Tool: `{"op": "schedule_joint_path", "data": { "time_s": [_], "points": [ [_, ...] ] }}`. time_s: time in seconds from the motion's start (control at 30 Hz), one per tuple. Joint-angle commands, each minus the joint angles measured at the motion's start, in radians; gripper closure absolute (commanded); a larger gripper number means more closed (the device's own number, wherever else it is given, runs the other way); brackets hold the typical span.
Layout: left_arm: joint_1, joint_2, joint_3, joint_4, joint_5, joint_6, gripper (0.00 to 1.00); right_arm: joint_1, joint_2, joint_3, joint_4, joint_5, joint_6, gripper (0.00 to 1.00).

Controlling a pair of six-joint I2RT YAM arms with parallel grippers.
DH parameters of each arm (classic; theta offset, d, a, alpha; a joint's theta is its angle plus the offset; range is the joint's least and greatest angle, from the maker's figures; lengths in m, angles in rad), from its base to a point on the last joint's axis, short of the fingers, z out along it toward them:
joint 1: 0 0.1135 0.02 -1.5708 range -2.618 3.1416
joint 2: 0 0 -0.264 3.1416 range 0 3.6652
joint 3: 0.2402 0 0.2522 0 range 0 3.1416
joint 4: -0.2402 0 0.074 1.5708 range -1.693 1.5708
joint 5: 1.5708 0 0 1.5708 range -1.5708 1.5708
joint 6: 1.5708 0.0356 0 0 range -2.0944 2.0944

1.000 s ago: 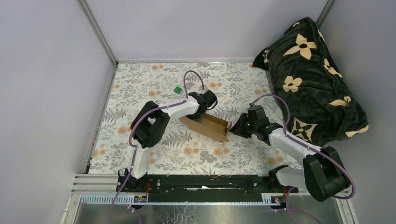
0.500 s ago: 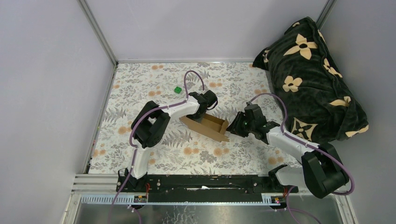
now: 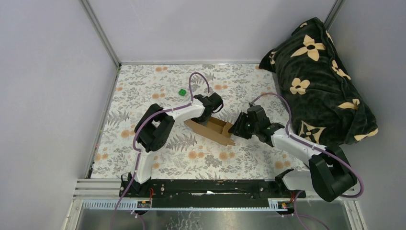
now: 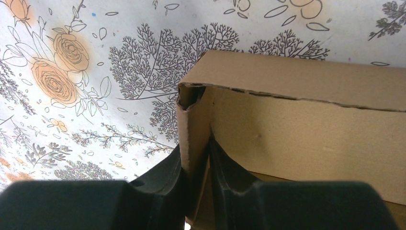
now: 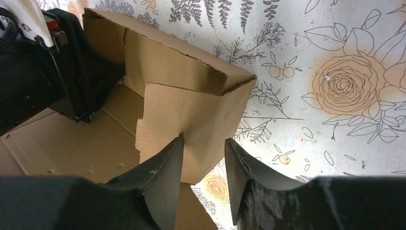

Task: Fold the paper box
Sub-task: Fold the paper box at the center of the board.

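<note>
The left tool (image 4: 195,155) is pinched narrow on a wall of the paper box (image 3: 214,130) at its 11 o'clock side, anchoring it mid-tabletop (image 3: 158,86). At the box's 3 o'clock end, the right tool (image 5: 203,148) stands half-wide against the outside of the end flap (image 5: 191,110) without gripping it. Hold the anchor firm and press that flap squarely inward along its crease.

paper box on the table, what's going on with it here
Two robot arms are folding a brown paper box on the floral table. The left gripper is clamped on an upright wall at one corner. The right gripper is at the other end, jaws apart against the outside of the raised end flap, not pinching it. The box is half formed: walls up, top open.
</note>
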Motion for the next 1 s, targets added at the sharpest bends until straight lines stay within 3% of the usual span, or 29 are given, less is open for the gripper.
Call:
{"op": "schedule_joint_path", "data": {
  "time_s": [0.0, 0.97],
  "points": [
    [-0.023, 0.087, -0.035, 0.029, 0.098, -0.026, 0.72, 0.029, 0.021, 0.051, 0.027, 0.038, 0.006, 0.55],
    [-0.03, 0.065, -0.07, 0.065, 0.125, -0.035, 0.72, 0.242, 0.225, 0.255, -0.349, 0.332, -0.051, 0.55]
  ]
}}
